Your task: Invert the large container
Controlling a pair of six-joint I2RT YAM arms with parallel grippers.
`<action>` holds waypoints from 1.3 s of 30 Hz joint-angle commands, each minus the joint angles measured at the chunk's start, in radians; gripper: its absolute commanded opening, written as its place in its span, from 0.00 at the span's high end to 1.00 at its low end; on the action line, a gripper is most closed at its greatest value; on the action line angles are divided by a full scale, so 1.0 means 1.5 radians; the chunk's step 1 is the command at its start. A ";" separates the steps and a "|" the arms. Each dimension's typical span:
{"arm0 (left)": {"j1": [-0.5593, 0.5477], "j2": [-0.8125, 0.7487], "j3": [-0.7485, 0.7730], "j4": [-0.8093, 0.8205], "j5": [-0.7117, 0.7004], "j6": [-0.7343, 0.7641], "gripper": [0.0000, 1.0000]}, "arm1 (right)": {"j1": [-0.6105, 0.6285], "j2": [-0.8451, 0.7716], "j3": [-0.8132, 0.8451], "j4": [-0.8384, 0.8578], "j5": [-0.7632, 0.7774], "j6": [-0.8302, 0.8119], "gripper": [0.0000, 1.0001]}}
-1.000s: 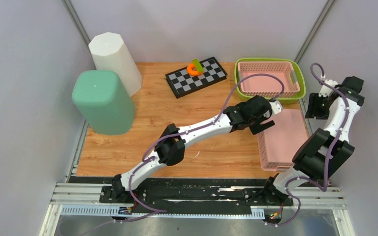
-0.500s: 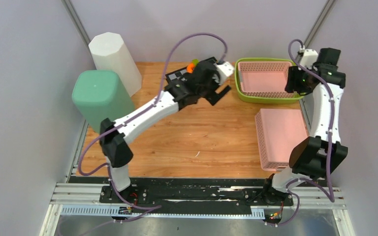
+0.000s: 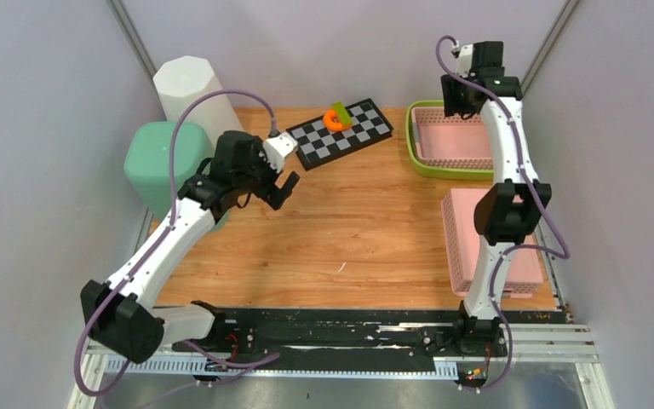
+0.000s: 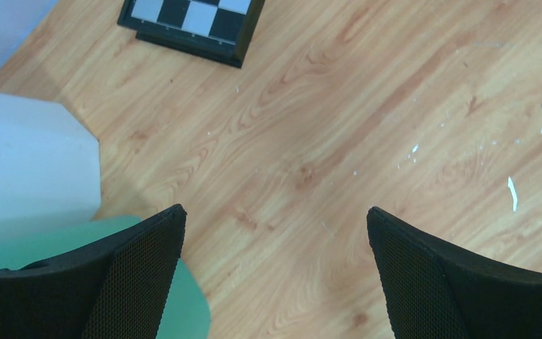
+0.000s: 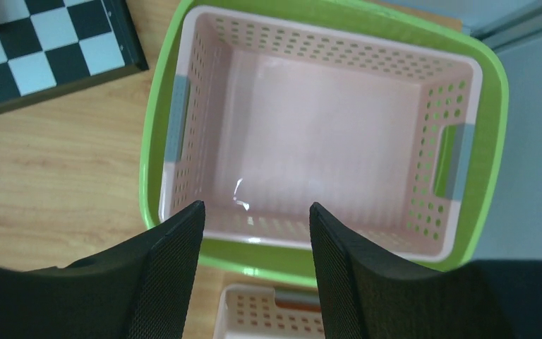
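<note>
A large teal bin (image 3: 157,162) stands at the table's left edge, closed end up, with a white bin (image 3: 189,89) behind it. Both show in the left wrist view, teal (image 4: 183,318) and white (image 4: 28,162). My left gripper (image 3: 274,192) is open and empty, above bare wood just right of the teal bin (image 4: 274,212). A green basket (image 3: 412,145) with a pink basket (image 3: 460,141) nested in it sits at the back right. My right gripper (image 3: 458,94) is open and empty, high above the near rim of the green basket (image 5: 152,141), as its wrist view (image 5: 256,208) shows.
A chessboard (image 3: 341,134) with an orange and green piece (image 3: 335,118) lies at the back centre. A second pink basket (image 3: 532,273) lies at the right edge, partly behind my right arm. Grey walls close in on the left, back and right.
My left arm has swung from the right side across to the left, ending beside the teal bin. My right arm has risen and reached back over the green basket.
</note>
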 commanded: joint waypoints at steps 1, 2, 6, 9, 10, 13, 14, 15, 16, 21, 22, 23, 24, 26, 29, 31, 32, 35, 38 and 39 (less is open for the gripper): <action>0.063 -0.058 -0.083 -0.008 0.125 0.056 0.00 | 0.049 0.082 0.091 -0.001 0.064 0.020 0.40; 0.073 -0.070 -0.101 -0.011 0.131 0.066 0.00 | 0.059 0.090 0.089 0.013 0.068 0.018 0.40; 0.101 -0.113 -0.160 -0.007 0.141 0.098 0.00 | 0.081 0.123 0.087 0.063 0.069 0.027 0.40; 0.105 -0.138 -0.179 -0.019 0.154 0.121 0.00 | 0.089 0.144 0.091 0.088 0.098 0.043 0.41; 0.105 -0.144 -0.183 -0.019 0.160 0.121 0.00 | 0.092 0.151 0.090 0.099 0.101 0.051 0.41; 0.105 -0.147 -0.187 -0.020 0.172 0.122 0.00 | 0.097 0.168 0.085 0.117 0.101 0.063 0.41; 0.105 -0.145 -0.188 -0.020 0.171 0.122 0.00 | 0.099 0.175 0.083 0.119 0.103 0.066 0.42; 0.105 -0.142 -0.189 -0.020 0.169 0.120 0.00 | 0.100 0.181 0.081 0.122 0.104 0.068 0.42; 0.105 -0.139 -0.190 -0.019 0.166 0.120 0.00 | 0.101 0.187 0.078 0.123 0.105 0.072 0.42; 0.105 -0.139 -0.203 -0.010 0.158 0.122 0.00 | 0.102 0.200 0.038 0.140 0.102 0.085 0.44; 0.105 -0.141 -0.206 -0.008 0.157 0.122 0.00 | 0.102 0.202 0.032 0.142 0.100 0.086 0.44; 0.105 -0.143 -0.207 -0.006 0.157 0.122 0.00 | 0.102 0.205 0.028 0.142 0.098 0.086 0.45; 0.105 -0.145 -0.209 -0.005 0.156 0.122 0.00 | 0.102 0.207 0.024 0.142 0.095 0.086 0.46; 0.105 -0.149 -0.212 -0.003 0.155 0.122 0.00 | 0.102 0.213 0.015 0.142 0.095 0.087 0.46; 0.105 -0.153 -0.219 0.002 0.156 0.123 0.00 | 0.103 0.223 0.006 0.143 0.097 0.086 0.47; 0.105 -0.153 -0.220 0.002 0.158 0.123 0.00 | 0.103 0.228 0.001 0.142 0.094 0.087 0.48; 0.105 -0.154 -0.220 0.002 0.159 0.122 0.00 | 0.103 0.229 -0.002 0.142 0.091 0.088 0.48; 0.105 -0.154 -0.222 0.002 0.161 0.123 0.00 | 0.103 0.230 -0.006 0.142 0.085 0.092 0.48; 0.105 -0.153 -0.222 0.003 0.163 0.123 0.00 | 0.103 0.230 -0.006 0.142 0.080 0.096 0.48; 0.105 -0.152 -0.222 0.003 0.163 0.123 0.00 | 0.103 0.230 -0.004 0.142 0.080 0.097 0.48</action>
